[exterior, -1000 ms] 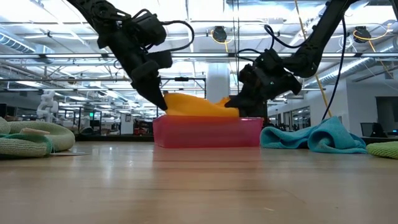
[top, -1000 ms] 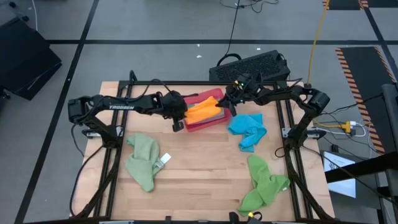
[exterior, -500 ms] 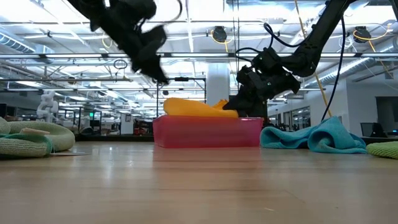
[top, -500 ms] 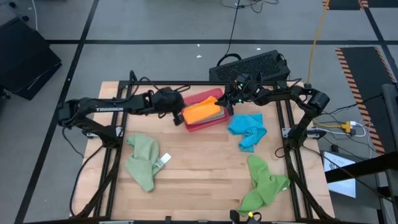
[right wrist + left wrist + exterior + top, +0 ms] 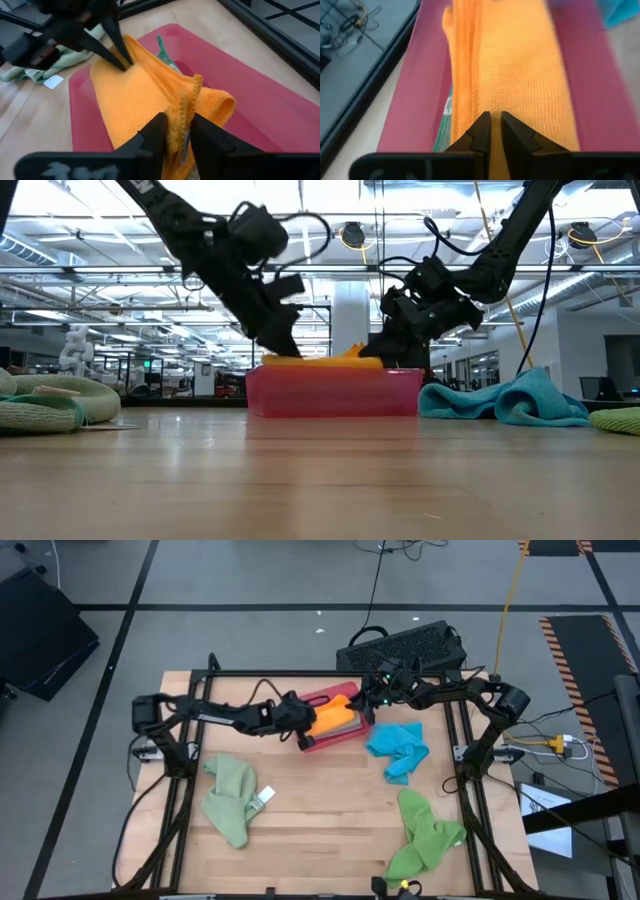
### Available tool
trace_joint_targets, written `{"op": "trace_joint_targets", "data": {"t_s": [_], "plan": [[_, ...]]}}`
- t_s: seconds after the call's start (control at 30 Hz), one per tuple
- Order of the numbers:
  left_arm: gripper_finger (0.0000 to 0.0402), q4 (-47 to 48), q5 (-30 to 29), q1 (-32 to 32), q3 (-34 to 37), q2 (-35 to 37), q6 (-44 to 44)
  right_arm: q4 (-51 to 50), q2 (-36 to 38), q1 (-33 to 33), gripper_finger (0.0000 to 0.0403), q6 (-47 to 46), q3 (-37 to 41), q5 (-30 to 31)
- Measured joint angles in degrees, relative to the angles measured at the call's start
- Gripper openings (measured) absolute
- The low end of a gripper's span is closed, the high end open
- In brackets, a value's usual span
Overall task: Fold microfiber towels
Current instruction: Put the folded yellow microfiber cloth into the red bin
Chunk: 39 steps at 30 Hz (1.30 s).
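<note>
An orange towel lies folded in the red tray at the table's far middle, on top of a green towel. My left gripper is shut, its tips down on the orange towel's left part. My right gripper is opening around the towel's right end. A sage green towel, a bright blue towel and a bright green towel lie crumpled on the table. My left gripper presses its shut fingertips down on the orange towel's top face, near the tray's left end. The fingers slant down from the table's left. The towel lies flat under them in the tray. My right gripper has the orange towel's folded right edge between its two opening fingers, several layers. The fingers come from the table's right, slanting down. That edge stands a little above the tray, and the rest of the towel lies in it.
A black keyboard-like box stands beyond the far edge. A dark metal frame runs along the table's left, right and far sides. Bare wood lies in the middle and near part, between the crumpled towels.
My left gripper rose off the orange towel's left end, then came back down farther to the right and now presses on it. The towel's raised hump has gone flat in the tray. My right gripper has begun to open.
</note>
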<state>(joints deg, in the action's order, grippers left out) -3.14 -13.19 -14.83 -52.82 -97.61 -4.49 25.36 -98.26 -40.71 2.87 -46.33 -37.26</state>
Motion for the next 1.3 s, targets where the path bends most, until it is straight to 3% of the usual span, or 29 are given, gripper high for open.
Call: {"op": "trace_joint_targets", "data": {"t_s": [0.23, 0.37, 0.57, 0.77, 1.03, 1.3], "plan": [[0.0047, -0.3, 1.0, 0.0, 0.0, -1.4, -0.2, -1.6, 6.3, -0.3, 0.0134, 3.2, 0.0, 3.5], [0.0047, -1.0, 0.9, -0.2, 0.0, -0.9, -1.4, 2.1, 8.6, 2.5, 0.0141, 4.3, 0.0, 4.0], [0.0047, -5.6, 0.9, -0.1, -0.1, 0.0, -2.9, 6.2, 4.7, 7.0, 0.0085, 5.1, 0.0, 2.2], [0.0047, -5.6, 0.5, 0.5, -0.2, 3.4, -2.3, 7.3, -2.2, 7.2, 0.0009, 6.8, -0.5, 1.5], [0.0046, 3.1, -0.6, 3.7, -0.1, 7.2, 0.3, 3.8, -7.5, 6.3, 0.0008, 5.6, -5.7, 2.8], [0.0046, 5.3, -2.7, 1.6, -0.1, 1.9, 1.7, 1.1, -8.9, 6.3, 0.0001, 5.5, -7.6, 3.5]]}}
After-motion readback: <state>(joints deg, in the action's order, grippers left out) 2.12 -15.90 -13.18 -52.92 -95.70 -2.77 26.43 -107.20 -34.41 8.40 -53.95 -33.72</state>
